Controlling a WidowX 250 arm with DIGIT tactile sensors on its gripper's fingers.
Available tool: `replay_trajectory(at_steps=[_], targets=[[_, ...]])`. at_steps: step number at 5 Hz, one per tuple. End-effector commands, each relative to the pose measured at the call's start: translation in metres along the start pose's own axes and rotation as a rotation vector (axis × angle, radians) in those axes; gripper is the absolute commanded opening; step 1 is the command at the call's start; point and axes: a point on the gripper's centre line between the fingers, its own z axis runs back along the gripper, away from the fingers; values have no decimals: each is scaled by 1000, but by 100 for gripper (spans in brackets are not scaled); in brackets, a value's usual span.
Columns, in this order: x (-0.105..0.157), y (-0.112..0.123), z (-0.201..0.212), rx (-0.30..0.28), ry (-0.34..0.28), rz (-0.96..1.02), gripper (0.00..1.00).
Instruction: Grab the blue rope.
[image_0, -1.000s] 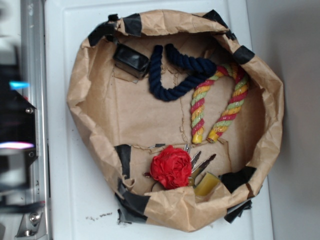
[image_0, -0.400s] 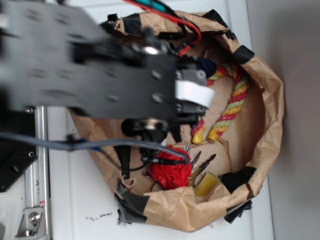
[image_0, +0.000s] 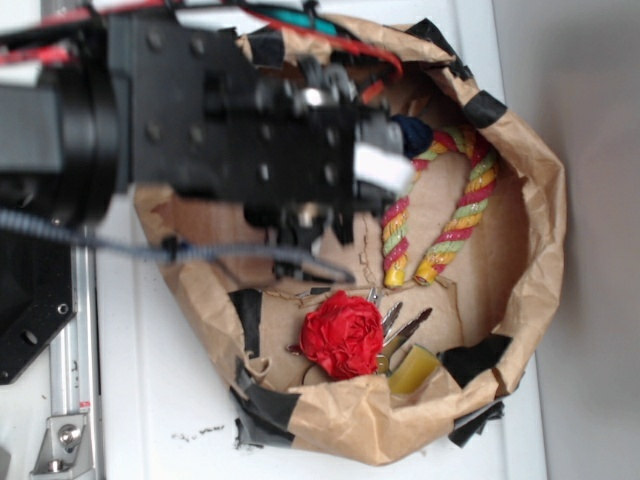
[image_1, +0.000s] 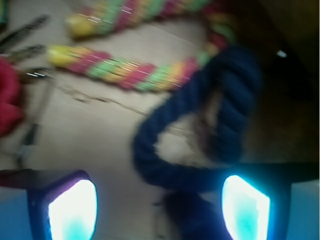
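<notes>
Nearest in the wrist view, fingers (image_1: 72, 210) apart, one glowing pad at lower left, the other at lower right, gripper (image_1: 159, 207) empty. Between and just beyond them, blue rope (image_1: 200, 125), bent in a loose loop, one strand running across towards the right pad; blurred, so contact with either pad impossible to tell. Seemingly no grasp yet. Past it, striped rope (image_1: 125, 70) lying across the paper floor, touching or nearly touching the blue one at upper right. Red ball (image_1: 7, 97) at the left edge, with dark metal bits beside it.

From the exterior view, arm (image_0: 230, 130) covering the top left part of the bag (image_0: 540, 250), hiding nearly all of the blue rope; only a dark end (image_0: 412, 132) showing near the bag's top edge, against the striped rope's bend (image_0: 470, 190). Red ball (image_0: 342, 334) near the bottom edge, well clear of the arm.

Judged progress: approach done, fingers straddling the loop. Left to do: lowering onto the strand, closing, lifting. Risk: snagging the striped rope beside it.
</notes>
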Motion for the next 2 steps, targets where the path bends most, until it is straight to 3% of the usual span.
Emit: replay_trajectory(at_steps=[1, 2], targets=[[4, 38, -14, 56, -19, 45, 100], [17, 32, -30, 43, -14, 52, 100]])
